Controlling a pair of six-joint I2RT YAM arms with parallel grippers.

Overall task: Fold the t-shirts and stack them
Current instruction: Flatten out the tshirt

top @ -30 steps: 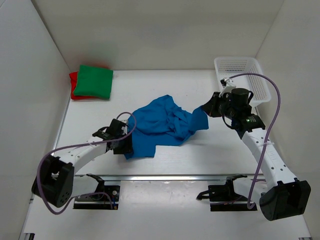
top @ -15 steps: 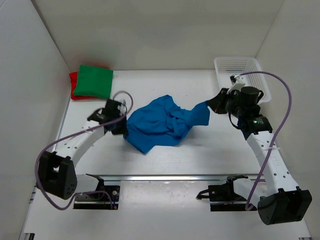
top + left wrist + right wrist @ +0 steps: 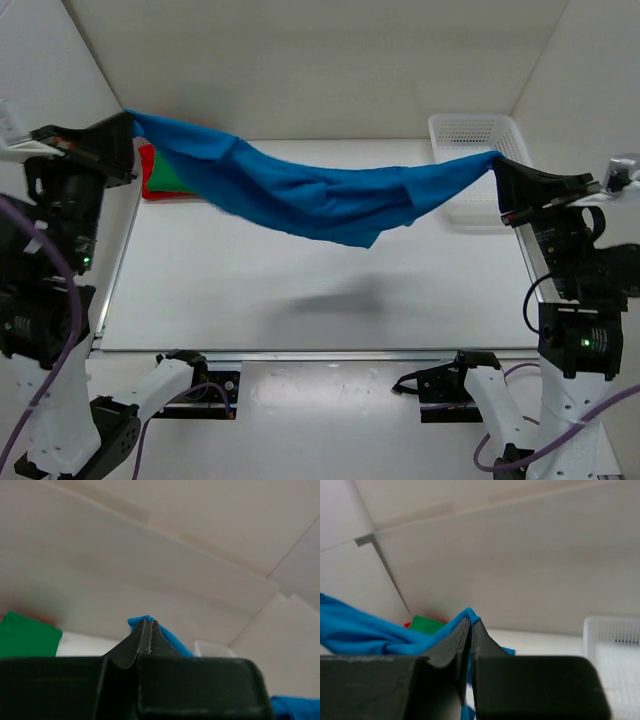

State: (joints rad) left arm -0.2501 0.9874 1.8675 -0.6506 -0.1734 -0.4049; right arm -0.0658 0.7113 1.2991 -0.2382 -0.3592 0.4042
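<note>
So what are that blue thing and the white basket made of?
The blue t-shirt looks like soft matte cloth: it sags and creases between the left end effector and right end effector. The white basket looks like stiff plastic, moulded as open mesh.

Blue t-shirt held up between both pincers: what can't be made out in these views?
Top view: the blue t-shirt hangs in front of the green t-shirt and red t-shirt, hiding most of that stack.
Which part of the shirt the left pincer and right pincer grip: the cloth is bunched, and the wrist views show only a scrap.
White basket: partly covered by the cloth and the right pincer.
</note>
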